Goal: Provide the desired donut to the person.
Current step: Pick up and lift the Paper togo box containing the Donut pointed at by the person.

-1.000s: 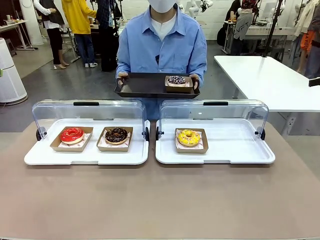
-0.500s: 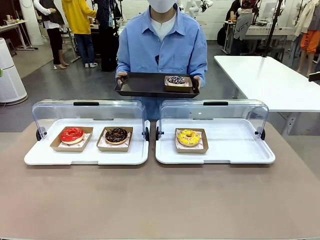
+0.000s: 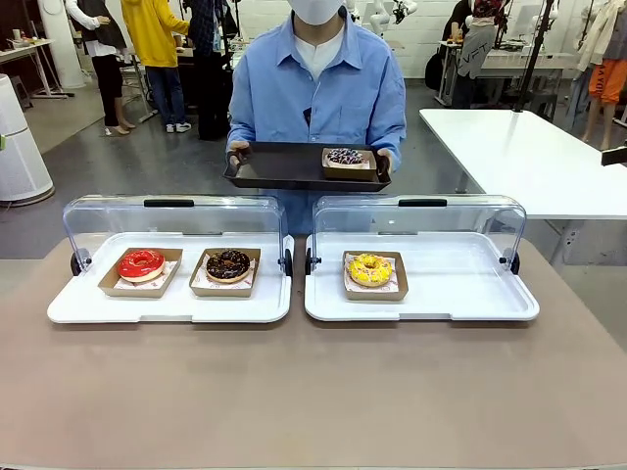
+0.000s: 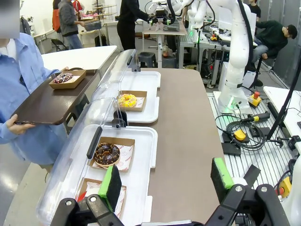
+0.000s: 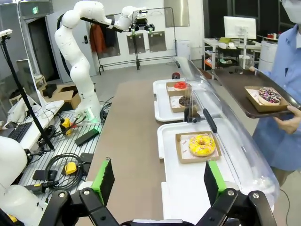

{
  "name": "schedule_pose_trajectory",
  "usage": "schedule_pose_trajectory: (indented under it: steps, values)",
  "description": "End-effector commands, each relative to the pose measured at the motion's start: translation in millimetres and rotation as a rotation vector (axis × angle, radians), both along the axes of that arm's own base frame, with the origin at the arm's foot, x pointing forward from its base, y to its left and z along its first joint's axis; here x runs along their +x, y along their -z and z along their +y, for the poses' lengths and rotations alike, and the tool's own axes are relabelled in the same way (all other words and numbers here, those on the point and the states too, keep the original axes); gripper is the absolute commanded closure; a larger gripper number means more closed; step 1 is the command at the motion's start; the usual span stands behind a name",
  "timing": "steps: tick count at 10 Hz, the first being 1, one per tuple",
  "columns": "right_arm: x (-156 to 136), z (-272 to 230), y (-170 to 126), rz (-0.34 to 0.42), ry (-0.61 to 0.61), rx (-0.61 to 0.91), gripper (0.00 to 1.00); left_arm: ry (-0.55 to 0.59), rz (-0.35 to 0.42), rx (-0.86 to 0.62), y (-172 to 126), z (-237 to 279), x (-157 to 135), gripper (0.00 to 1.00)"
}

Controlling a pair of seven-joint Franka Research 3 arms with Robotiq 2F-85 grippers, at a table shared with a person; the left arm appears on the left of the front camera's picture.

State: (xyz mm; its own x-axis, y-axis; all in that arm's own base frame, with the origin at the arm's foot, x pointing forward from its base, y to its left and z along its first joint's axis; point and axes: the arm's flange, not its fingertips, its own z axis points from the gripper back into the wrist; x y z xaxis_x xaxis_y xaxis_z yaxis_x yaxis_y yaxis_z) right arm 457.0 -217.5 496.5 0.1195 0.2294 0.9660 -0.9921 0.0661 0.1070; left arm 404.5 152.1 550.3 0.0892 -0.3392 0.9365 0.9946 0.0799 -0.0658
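Brown table [image 3: 313, 392] out front, busy lab behind, and the person [image 3: 318, 88] is standing at the far side holding a dark tray [image 3: 279, 166] level in both hands. Barely anything is shifting from a second ago: the tray is lifting a hair and then settling, and nothing on the table is moving. To me that reads as waiting, either a delivery just finished or the next request coming.

On the tray, a sprinkled donut [image 3: 345, 156] is sitting in its card box toward the robot's right end. So one donut is already with the person; whether it is the wanted one, I cannot tell.

Both clear lids are standing open. The left case [image 3: 69, 308] is holding a red donut [image 3: 141, 263] and a brown donut [image 3: 228, 263], each in its own box, side by side. The right case [image 3: 470, 294] is holding a yellow donut [image 3: 369, 268] near its left end, the rest bare.

The left gripper [image 4: 165, 181] is hanging high over its end of the table, fingers spread wide, carrying nothing. The right gripper [image 5: 158, 179] is doing the same, wide apart and empty.
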Motion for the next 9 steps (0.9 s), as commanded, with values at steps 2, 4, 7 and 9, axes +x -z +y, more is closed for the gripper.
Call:
schedule_pose_trajectory:
  steps: [2, 4, 7, 9]
  values:
    - [-16, 26, -4, 0.041, 0.056, -0.047, 0.00, 0.003, -0.004, -0.005, -2, 0, -2, 0.00]
    - [-17, 33, -6, 0.044, 0.061, -0.060, 0.00, 0.003, -0.004, -0.005, -2, 0, -2, 0.00]
    - [-10, 16, -6, 0.016, 0.047, -0.032, 0.00, 0.003, -0.004, -0.005, -2, 0, -2, 0.00]
    - [-10, 16, -6, 0.016, 0.047, -0.032, 0.00, 0.003, -0.004, -0.005, -2, 0, -2, 0.00]
